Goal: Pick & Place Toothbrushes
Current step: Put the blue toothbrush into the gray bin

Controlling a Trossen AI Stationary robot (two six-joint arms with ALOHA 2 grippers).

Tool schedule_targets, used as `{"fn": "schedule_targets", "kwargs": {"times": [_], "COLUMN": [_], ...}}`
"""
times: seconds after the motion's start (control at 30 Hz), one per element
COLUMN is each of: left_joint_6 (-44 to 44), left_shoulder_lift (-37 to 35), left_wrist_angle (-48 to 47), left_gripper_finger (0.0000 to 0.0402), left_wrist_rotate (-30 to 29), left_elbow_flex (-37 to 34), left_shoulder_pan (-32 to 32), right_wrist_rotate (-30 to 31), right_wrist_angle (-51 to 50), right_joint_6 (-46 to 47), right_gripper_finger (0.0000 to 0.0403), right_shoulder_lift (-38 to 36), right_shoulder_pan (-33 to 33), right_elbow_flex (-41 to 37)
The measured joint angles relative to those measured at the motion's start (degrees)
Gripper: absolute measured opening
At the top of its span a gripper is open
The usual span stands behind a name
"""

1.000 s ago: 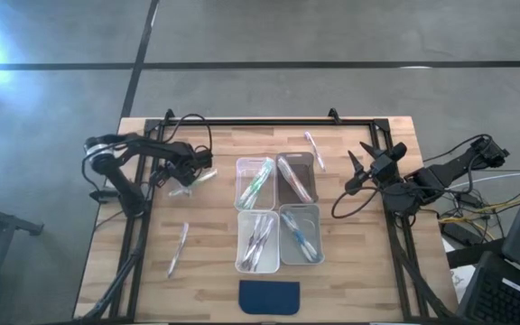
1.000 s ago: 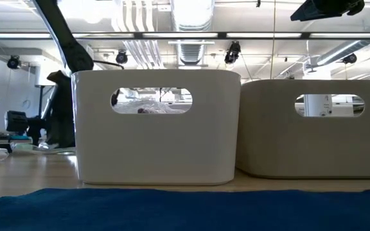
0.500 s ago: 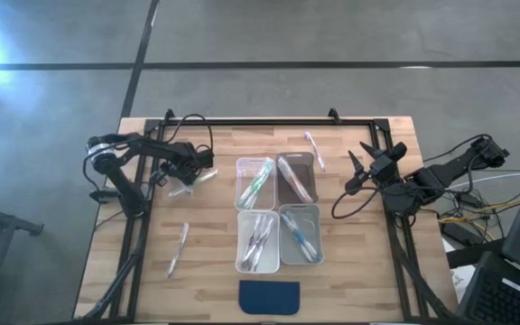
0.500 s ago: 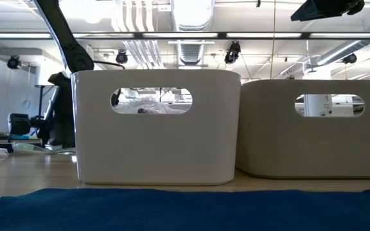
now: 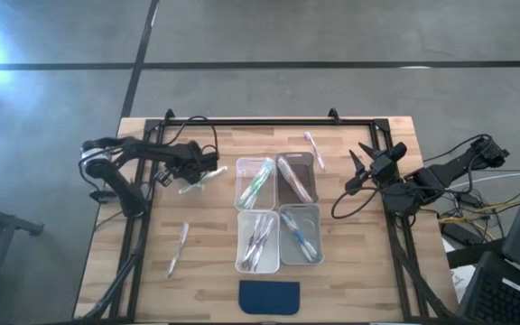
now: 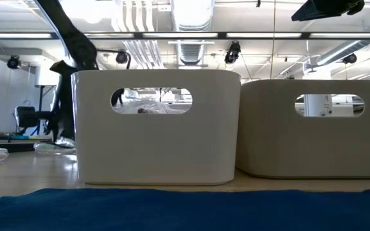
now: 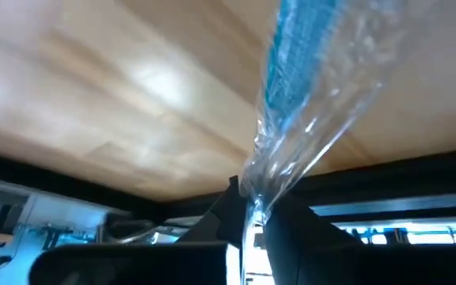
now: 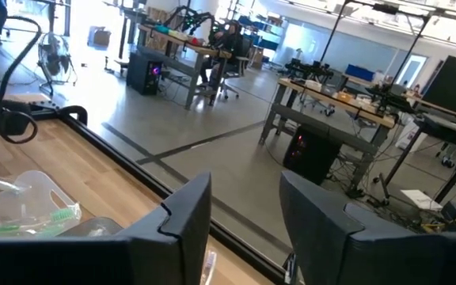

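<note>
Toothbrushes [image 5: 258,236] fill the four clear bins [image 5: 278,212] mid-table, and two lie loose on the wood. My left gripper [image 5: 190,173] is clamped on a plastic-wrapped toothbrush [image 7: 307,119] with blue bristles, just left of the bins. My right gripper [image 5: 357,155] hangs near the table's right edge, fingers [image 8: 182,210] apart, holding nothing.

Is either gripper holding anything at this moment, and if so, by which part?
The left gripper is shut on one end of a wrapped toothbrush, on its clear wrapper. The right gripper holds nothing; its fingers are apart.
</note>
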Motion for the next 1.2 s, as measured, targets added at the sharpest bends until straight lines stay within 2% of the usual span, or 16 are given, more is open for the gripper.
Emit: {"fn": "schedule_targets", "kwargs": {"times": [0.2,0.43,0.67,0.8,0.9,0.97,1.1,1.2], "left_joint_6": [-3.42,-10.66,-16.84,-17.48,-13.08,-7.18,5.88,15.85], "left_shoulder_lift": [-3.48,-9.91,-16.31,-17.77,-17.82,-17.66,-16.67,-15.36], "left_wrist_angle": [-6.60,-11.68,-11.61,-7.23,-0.87,5.19,18.77,29.37], "left_gripper_finger": [0.0026,0.0026,0.0026,0.0026,0.0026,0.0026,0.0026,0.0026], "left_wrist_rotate": [-0.01,-0.57,-7.81,-12.90,-16.37,-18.80,-22.78,-23.12], "left_elbow_flex": [3.47,7.51,12.52,15.43,16.79,16.92,16.88,16.64], "left_shoulder_pan": [-4.55,-14.13,-26.85,-35.01,-40.53,-43.35,-47.15,-48.04], "right_wrist_rotate": [0.00,0.00,-0.70,-6.46,-11.85,-14.35,-16.72,-18.22], "right_wrist_angle": [0.00,0.01,0.25,0.33,0.39,0.46,0.44,1.16], "right_joint_6": [0.02,1.16,6.76,11.75,14.24,16.56,20.32,22.66], "right_gripper_finger": [0.0134,0.0139,0.0162,0.0173,0.0179,0.0182,0.0187,0.0186], "right_shoulder_lift": [0.00,0.00,0.00,-0.04,0.39,1.11,3.27,5.20], "right_shoulder_pan": [0.00,0.00,0.00,0.00,0.02,0.02,0.02,0.02], "right_elbow_flex": [0.00,0.00,0.00,0.00,-0.02,-0.33,-1.17,-1.20]}}
